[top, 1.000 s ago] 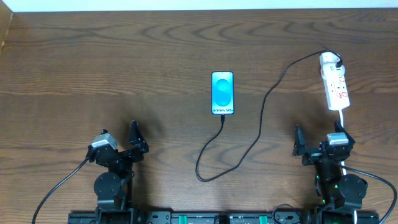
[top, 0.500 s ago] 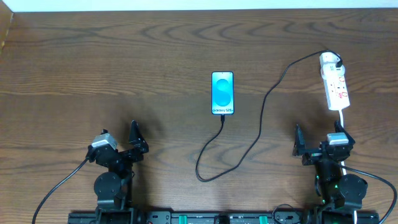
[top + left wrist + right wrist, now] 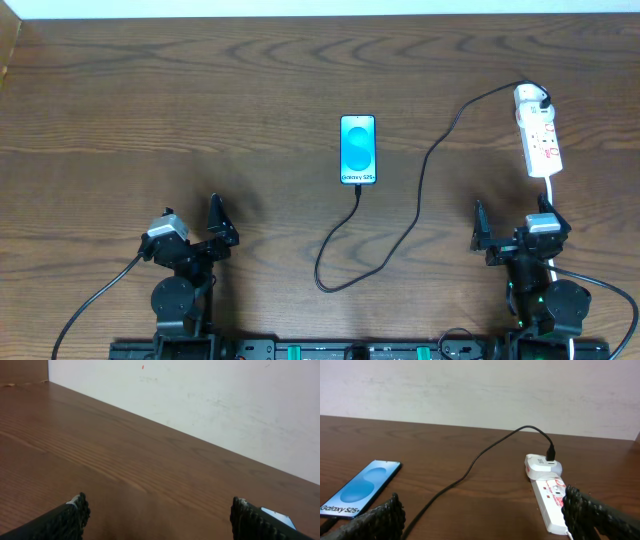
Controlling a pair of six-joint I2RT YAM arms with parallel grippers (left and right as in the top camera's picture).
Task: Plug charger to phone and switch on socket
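Two black two-finger grippers, the left gripper (image 3: 160,517) and the right gripper (image 3: 485,510), hang at the brown wood-grain table's (image 3: 200,100) near edge, fingers spread wide and empty, seemingly standing clear. At mid-table, a thin black charger cable (image 3: 420,190) reaches the near end of the slim blue-screened phone (image 3: 358,149), lettered "Galaxy S25+". The cable runs from a white, red-marked power strip (image 3: 538,140) at far right.

Left arm (image 3: 180,268): black housing, round base joint, light grey left wrist module (image 3: 163,224). A thick black left cable (image 3: 95,300) leaves the arm toward the left. Right arm (image 3: 530,268): same black build, grey right wrist module (image 3: 541,222), small green indicator lights (image 3: 540,297) on the base, and a black right cable (image 3: 600,284) leaving toward the right. Left jaws and right jaws: matt black with finely ribbed edges. Beyond one left jaw the phone shows pale. Both arms mount on a black rail (image 3: 250,350) with green fittings.
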